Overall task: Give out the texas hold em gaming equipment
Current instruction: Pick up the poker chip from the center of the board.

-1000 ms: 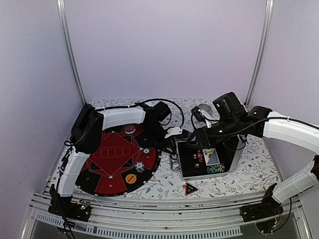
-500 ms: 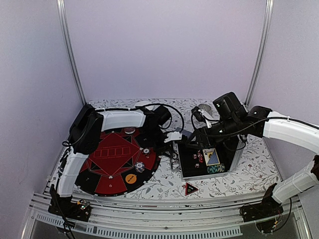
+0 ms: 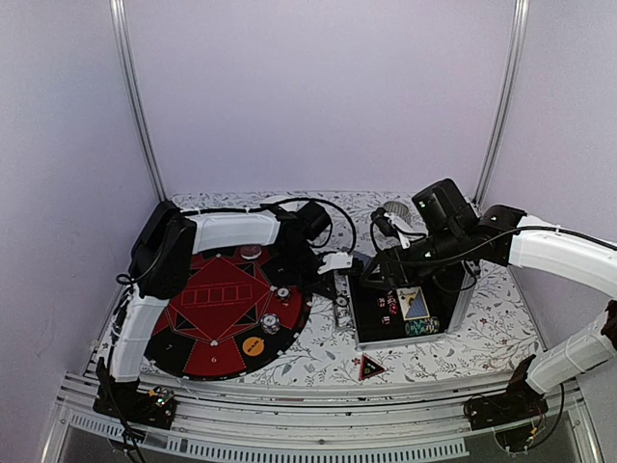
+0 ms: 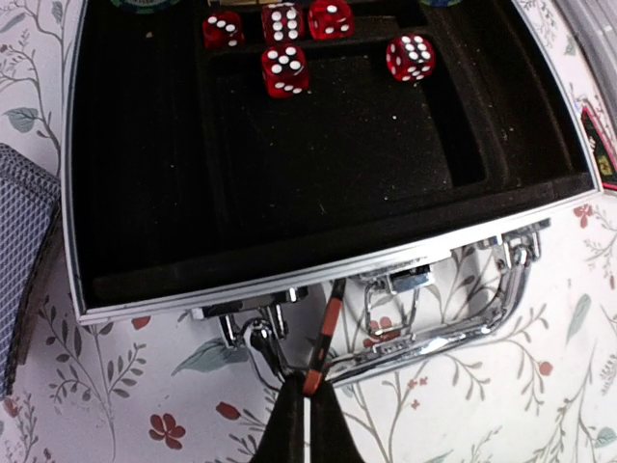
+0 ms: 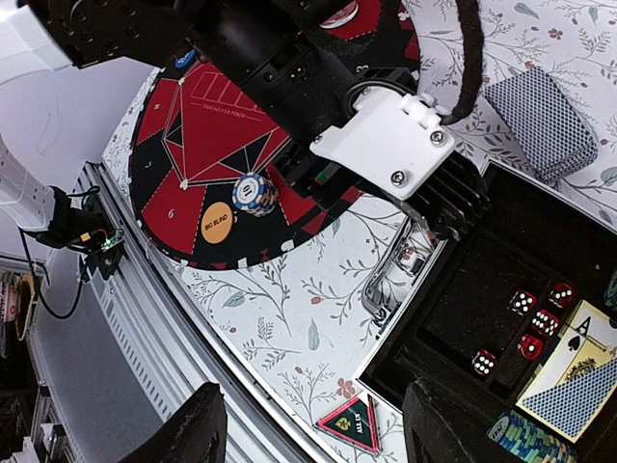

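Lying off to the left of the left claw [image 4: 307, 417] in its wrist view, the deck of cards [image 4: 19, 251] shows its grey-blue patterned back on the floral cloth [image 4: 434, 405], just beside the outer wall of the open case [image 4: 289, 278]. Straight ahead of that claw sits the case's chrome handle [image 4: 453, 333], and beyond it the black foam tray, with red dice [image 4: 285, 70] at its far end. The left claw's fingers are pressed together. A thin red-and-dark sliver [image 4: 330, 318] pokes up from their tips to the case rim. I cannot tell what it is, or whether it is truly pinched.

The right claw [image 5: 318, 424] hangs spread wide with nothing between its fingers. In its wrist view the red triangular marker [image 5: 352, 422] lies on the cloth in the gap between them. Ahead and to the claw's left, a striped chip stack [image 5: 255, 193] and an orange button [image 5: 217, 222] rest on the round red-and-black board [image 5: 212, 125], the two just beside each other. To the claw's right, inside the case, lie green-and-white chips [image 5: 528, 439] and an ace of spades [image 5: 581, 347] near the dice.
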{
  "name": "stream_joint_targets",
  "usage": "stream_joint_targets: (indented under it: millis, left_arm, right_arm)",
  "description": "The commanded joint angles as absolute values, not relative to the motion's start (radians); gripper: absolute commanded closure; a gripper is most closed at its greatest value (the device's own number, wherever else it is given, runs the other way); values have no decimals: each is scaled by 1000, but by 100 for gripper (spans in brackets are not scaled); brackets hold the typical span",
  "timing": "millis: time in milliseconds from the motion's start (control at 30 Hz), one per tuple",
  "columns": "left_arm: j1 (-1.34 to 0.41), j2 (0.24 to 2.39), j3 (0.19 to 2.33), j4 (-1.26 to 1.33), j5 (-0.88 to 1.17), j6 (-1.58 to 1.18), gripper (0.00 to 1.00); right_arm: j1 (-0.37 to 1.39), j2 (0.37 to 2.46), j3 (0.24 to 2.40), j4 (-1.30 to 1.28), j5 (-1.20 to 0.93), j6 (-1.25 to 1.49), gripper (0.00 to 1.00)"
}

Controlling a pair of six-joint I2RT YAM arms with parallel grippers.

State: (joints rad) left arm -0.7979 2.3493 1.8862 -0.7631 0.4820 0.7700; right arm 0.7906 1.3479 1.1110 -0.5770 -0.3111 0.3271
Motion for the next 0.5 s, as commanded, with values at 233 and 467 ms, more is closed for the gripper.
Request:
stream_joint_targets:
  millis: [233,467]
  left_arm:
    - [-801,2271,1821,-697,528,745,100]
    - [-797,2239,1768,-637,533,734,100]
  right_arm:
    - [784,1327,1120,-598,-292,325,36]
    - [785,1317,1114,-599,-288,329,36]
